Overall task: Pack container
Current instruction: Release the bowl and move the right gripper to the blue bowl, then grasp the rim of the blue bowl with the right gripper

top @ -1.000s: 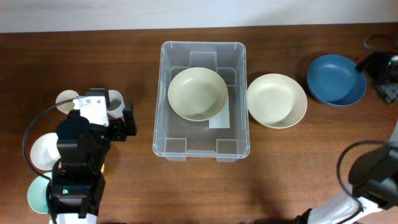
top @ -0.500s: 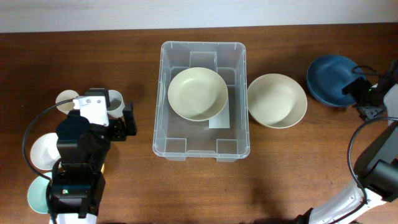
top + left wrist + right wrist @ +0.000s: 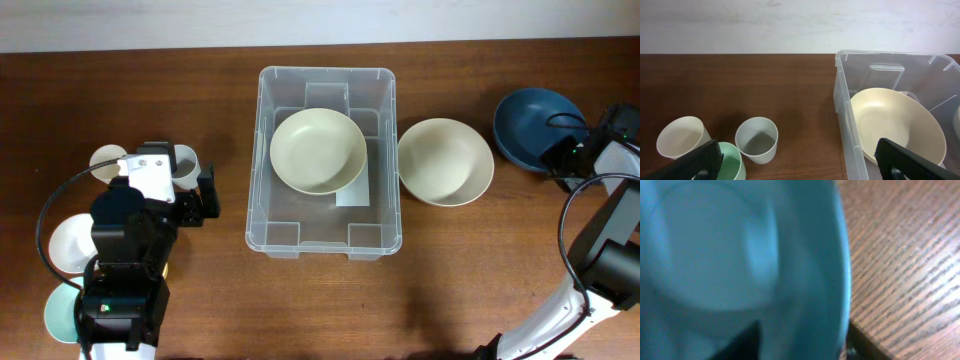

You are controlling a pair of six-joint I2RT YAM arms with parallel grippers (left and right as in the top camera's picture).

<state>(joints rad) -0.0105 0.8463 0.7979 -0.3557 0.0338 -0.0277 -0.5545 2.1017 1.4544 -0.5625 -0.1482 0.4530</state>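
right gripper (image 3: 560,158) is at the near right rim of the blue bowl (image 3: 530,122), at the far right of the worktop (image 3: 450,290). the right wrist view is blurred and filled mostly by the bowl's inside. one dark finger (image 3: 737,342) shows inside the bowl, and a dark part sits just outside the rim. whether the jaws are clamped on the rim cannot be told.

left gripper (image 3: 210,197) is to the left of the container, apart from it, with its jaws wide apart and nothing between them. it touches nothing.

container (image 3: 255,160): clear plastic, upright, mid-worktop, with a white label (image 3: 352,192) on its base. one cream bowl (image 3: 318,150) lies inside, toward the far end, right way up and partly covering the label.

second cream bowl (image 3: 445,162): on the worktop just beside the container's right wall, right way up, between the container and the blue bowl.

left side of the worktop:
- a cream cup (image 3: 680,137) and a pale grey cup (image 3: 756,140) stand upright, near each other.
- a green cup (image 3: 732,161) is just in front of them, partly hidden by the gripper finger.
- a white bowl (image 3: 62,245) and a pale green cup (image 3: 58,315) lie beside the left arm, partly covered by it.
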